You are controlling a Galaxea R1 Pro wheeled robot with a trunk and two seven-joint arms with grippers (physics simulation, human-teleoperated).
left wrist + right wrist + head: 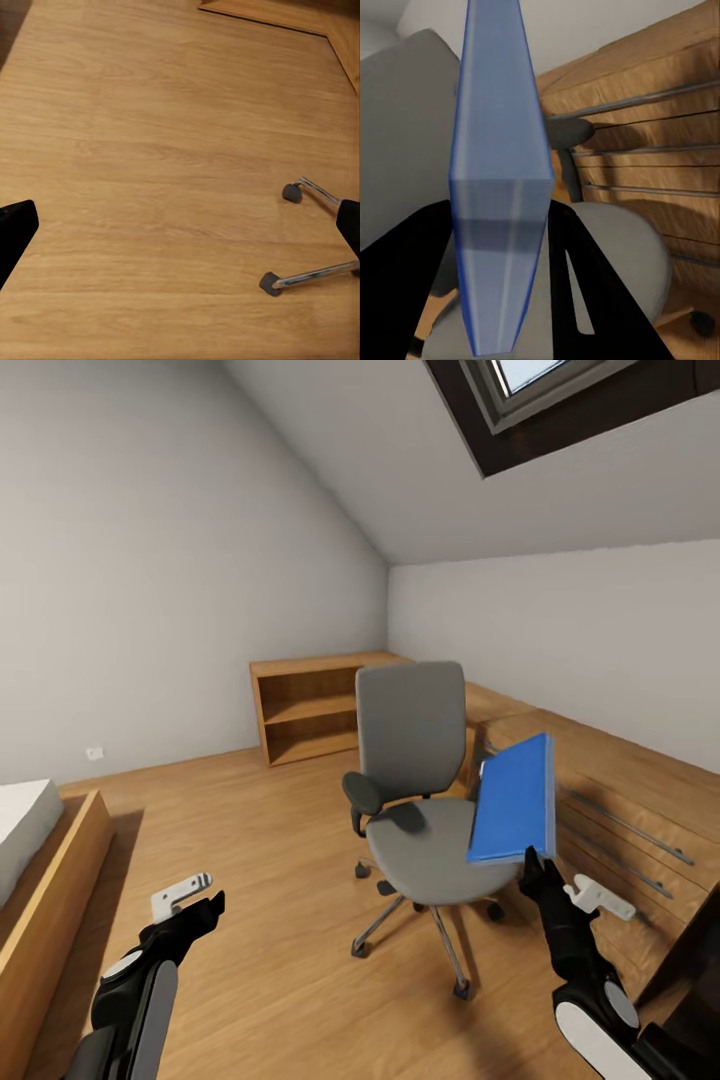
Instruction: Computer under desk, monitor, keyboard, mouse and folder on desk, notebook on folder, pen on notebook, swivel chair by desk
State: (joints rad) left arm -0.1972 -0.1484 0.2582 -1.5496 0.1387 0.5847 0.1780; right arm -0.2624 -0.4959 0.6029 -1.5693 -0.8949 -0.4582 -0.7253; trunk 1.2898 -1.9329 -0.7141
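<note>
The right hand (537,870) is pinching the bottom edge of the blue folder (514,798). The right wrist view shows the dark fingers (585,262) pressed on both flat sides of it. The folder stands almost straight up from the hand, with its long side pointing up and leaning a little. It is lifted off the seat of the swivel chair (415,800) and hangs over the seat's right side, not touching it.

The left hand (195,908) holds nothing. Its fingers (15,232) are spread wide apart, and it hovers low over the wooden floor (250,840), a bit left of the chair. The left wrist view shows the chair's shiny legs and little wheels (271,283) on that floor.

The grey chair stands in the middle of the room, facing the robot. Its seat is bare now, so the folder looks like it is ready to be carried away. Right behind and beside the chair runs a long light wooden dresser (620,800) with thin bar handles. That is not the black worktop. A dark corner shows at the bottom right of the head view, but I cannot tell what it is. So the folder probably has to travel to the robot's right side, and the right arm already has it.

An open wooden shelf (310,710) stands by the far wall, and its shelves are bare. A bed corner (25,830) sits at the left.
</note>
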